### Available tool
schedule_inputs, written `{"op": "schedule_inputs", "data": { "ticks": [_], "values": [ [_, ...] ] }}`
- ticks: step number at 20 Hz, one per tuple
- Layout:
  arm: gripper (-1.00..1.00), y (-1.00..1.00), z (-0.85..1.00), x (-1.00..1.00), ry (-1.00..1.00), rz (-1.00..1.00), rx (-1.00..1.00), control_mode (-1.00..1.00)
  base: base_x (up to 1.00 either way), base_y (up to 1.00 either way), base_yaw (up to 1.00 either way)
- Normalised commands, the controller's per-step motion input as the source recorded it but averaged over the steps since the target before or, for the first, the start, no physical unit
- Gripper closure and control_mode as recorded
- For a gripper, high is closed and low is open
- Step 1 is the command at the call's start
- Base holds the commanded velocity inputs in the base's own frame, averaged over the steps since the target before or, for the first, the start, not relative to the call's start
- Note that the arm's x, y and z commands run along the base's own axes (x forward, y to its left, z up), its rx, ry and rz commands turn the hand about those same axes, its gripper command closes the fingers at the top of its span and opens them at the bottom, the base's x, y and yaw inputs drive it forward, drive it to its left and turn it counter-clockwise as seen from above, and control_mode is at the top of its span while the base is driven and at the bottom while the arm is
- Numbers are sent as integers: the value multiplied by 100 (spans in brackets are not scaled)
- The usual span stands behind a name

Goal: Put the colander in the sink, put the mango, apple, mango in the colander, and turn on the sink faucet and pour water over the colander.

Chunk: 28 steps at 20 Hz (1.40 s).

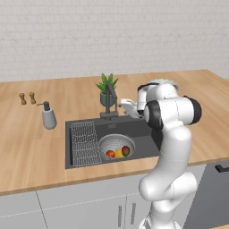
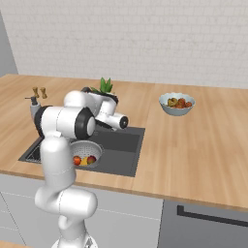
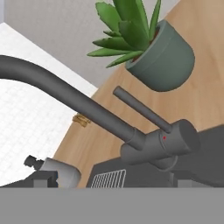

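Your end effector [image 3: 109,181] stands with its jaws spread wide and nothing between them, just beside the base of the sink faucet [image 3: 131,135], whose slim lever sticks out toward the potted plant [image 3: 153,48]. You can see the faucet at the sink's [image 1: 143,129] back edge, near the middle of the table [image 1: 31,147]. Down in the sink sits the colander [image 1: 115,145] holding three fruits, beside the wire rack [image 1: 84,143].
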Motion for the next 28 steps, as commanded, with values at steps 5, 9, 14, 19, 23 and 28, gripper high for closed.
{"op": "schedule_inputs", "data": {
  "ticks": [5, 9, 14, 19, 23, 28],
  "values": [
    [-100, 7, 0, 32, 3, -4, 0, -100, 0, 0, 0],
    [-100, 0, -4, 30, 4, -4, 0, -100, 0, 0, 0],
    [-100, 0, -14, 29, 8, -5, 0, -100, 0, 0, 0],
    [-100, 1, -19, 30, 9, -4, 0, -100, 0, 0, 0],
    [-100, 4, -17, 26, 7, -4, 0, -100, 0, 0, 0],
    [-100, 9, -17, 21, 5, -3, 0, -100, 0, 0, 0]
  ]
}}
